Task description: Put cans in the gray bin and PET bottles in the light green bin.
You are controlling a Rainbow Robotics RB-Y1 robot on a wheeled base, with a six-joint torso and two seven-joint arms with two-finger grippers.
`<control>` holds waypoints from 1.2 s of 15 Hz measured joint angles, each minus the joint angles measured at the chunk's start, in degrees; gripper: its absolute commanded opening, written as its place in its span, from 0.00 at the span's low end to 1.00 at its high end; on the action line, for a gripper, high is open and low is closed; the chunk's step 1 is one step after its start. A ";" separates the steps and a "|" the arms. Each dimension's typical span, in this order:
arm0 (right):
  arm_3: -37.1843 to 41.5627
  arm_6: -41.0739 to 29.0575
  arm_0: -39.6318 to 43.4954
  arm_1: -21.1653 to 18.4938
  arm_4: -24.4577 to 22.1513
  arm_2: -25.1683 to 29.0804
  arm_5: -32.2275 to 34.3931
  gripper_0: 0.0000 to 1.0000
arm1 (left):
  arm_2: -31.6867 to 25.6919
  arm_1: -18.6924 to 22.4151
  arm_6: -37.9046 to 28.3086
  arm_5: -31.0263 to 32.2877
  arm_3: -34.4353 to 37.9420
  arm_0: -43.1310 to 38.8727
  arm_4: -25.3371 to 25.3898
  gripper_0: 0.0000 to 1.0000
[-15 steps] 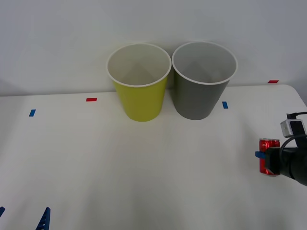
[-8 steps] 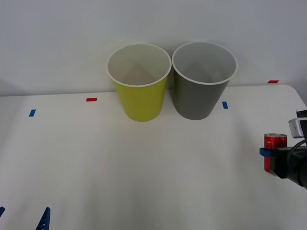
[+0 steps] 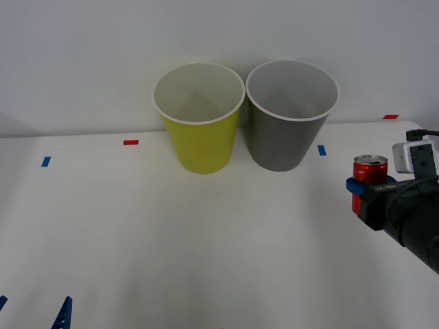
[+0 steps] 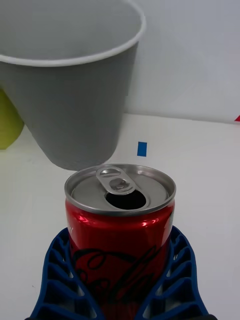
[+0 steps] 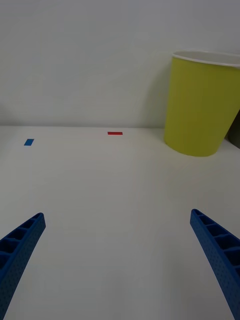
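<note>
Blue ribbed fingers [image 4: 55,280] of the right gripper [image 4: 120,295] clamp either side of a small red can [image 4: 120,235], held upright with its opened silver top showing, above the white surface [image 3: 206,240] at the robot's right. The gray bin [image 3: 291,116] stands ahead of the can and toward the middle, at the far edge of the surface, touching or nearly touching the light green bin [image 3: 199,116] on its left; both look empty. The left gripper [image 5: 120,260] waits well above the surface at the near left corner, its fingers spread wide and gripping nothing. By all appearances the can is in the carrying step, not yet at its bin. The next move calls for lifting it above the gray rim, centring it over the mouth, then letting go.
</note>
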State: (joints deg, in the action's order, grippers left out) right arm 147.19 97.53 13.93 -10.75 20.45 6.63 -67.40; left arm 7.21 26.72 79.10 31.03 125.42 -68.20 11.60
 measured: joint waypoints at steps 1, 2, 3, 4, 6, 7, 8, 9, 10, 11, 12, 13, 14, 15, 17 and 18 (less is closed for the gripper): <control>0.85 -0.11 -0.13 0.10 -0.16 -0.37 0.54 0.00 | 0.00 0.00 0.00 0.00 0.00 0.00 0.00 1.00; 1.70 -0.21 -0.35 0.08 -0.49 -0.53 0.96 0.00 | 0.00 0.00 0.00 0.00 0.00 0.00 0.00 1.00; 2.40 -0.32 -0.72 0.00 -0.96 -0.58 1.13 0.00 | 0.00 0.00 0.00 0.00 0.00 0.00 0.00 1.00; 2.68 -0.47 -1.33 -0.06 -1.50 -0.65 1.16 0.00 | 0.00 0.00 0.00 0.00 0.00 0.00 0.00 1.00; 2.79 -0.82 -3.67 -0.15 -2.64 -0.85 1.15 0.00 | 0.00 0.00 0.00 0.00 0.00 0.00 0.00 1.00; 2.80 -1.04 -5.25 -0.22 -3.05 -0.94 0.91 0.00 | 0.00 0.00 0.00 0.00 0.00 0.00 0.00 1.00; 2.81 -1.36 -7.60 -0.27 -3.40 -0.91 -0.14 0.00 | 0.00 0.00 0.00 0.00 0.00 0.00 0.00 1.00; 2.82 -1.76 -9.78 -0.32 -3.50 -0.55 -1.93 0.00 | 0.00 0.00 0.00 0.00 0.00 0.00 0.00 1.00; 2.82 -2.16 -11.42 -0.37 -3.36 -0.16 -3.33 0.00 | 0.00 0.00 0.00 0.00 0.00 0.00 0.00 1.00; 2.82 -2.54 -12.91 -0.42 -3.12 0.09 -4.20 0.00 | 0.00 0.00 0.00 0.00 0.00 0.00 0.00 1.00; 2.82 -2.85 -14.55 -0.46 -2.83 0.19 -4.36 0.00 | 0.00 0.00 0.00 0.00 0.00 0.00 0.00 1.00; 2.82 -3.00 -16.19 -0.47 -2.43 0.28 -4.38 0.00 | 0.00 0.00 0.00 0.00 0.00 0.00 0.00 1.00; 2.82 -2.98 -17.75 -0.38 -1.94 0.40 -4.40 0.00 | 0.00 0.00 0.00 0.00 0.00 0.00 0.00 1.00; 2.81 -2.85 -19.62 -0.17 -1.12 0.60 -4.42 0.00 | 0.00 0.00 0.00 0.00 0.00 0.00 0.00 1.00; 2.63 -2.47 -22.40 0.17 2.85 2.06 -4.43 0.00 | 0.00 0.00 0.00 0.00 0.00 0.00 0.00 1.00; 1.76 -2.09 -23.85 0.21 6.07 3.36 -4.42 0.00 | 0.00 0.00 0.00 0.00 0.00 0.00 0.00 1.00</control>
State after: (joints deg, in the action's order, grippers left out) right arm 148.95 95.44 -9.92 -10.54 26.51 10.00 -71.82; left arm 7.21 26.72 79.10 31.03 125.42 -68.20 11.60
